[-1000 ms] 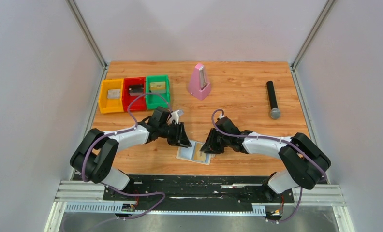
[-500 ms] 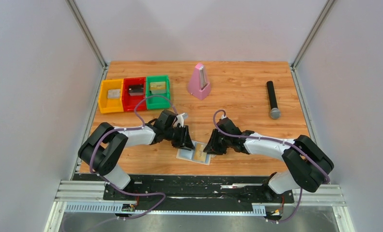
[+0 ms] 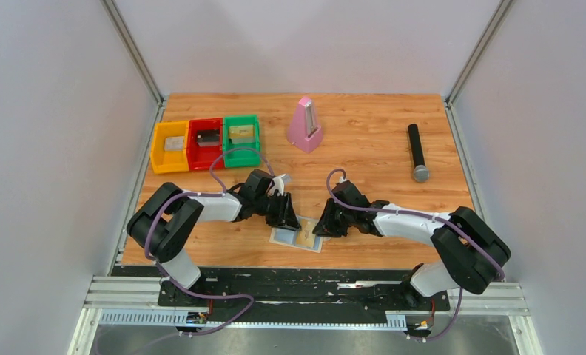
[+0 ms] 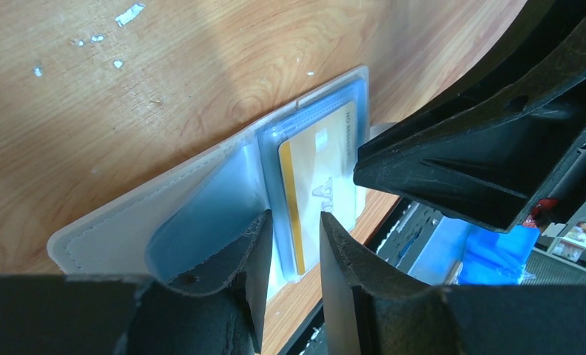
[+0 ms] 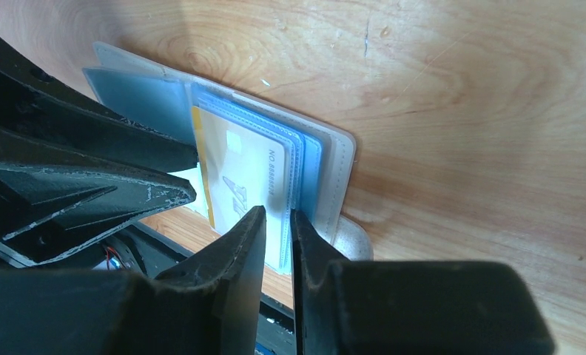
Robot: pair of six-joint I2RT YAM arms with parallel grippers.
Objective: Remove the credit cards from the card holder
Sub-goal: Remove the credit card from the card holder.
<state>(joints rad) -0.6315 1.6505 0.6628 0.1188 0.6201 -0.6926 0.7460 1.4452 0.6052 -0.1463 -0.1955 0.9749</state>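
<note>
Gold card (image 4: 320, 177) is sitting in holder (image 4: 127, 222), not out yet; left claw (image 4: 296, 244) is straddling it, slightly open; right claw (image 5: 278, 229): state unclear.

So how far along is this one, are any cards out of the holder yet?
Done: the card holder lies open on the table. In hand: the left hand and right hand are both down at it, the left one slightly open; no grip is visible. To do: the yellow card sits in its sleeve, not yet pulled. No dark card shows at the holder.
</note>
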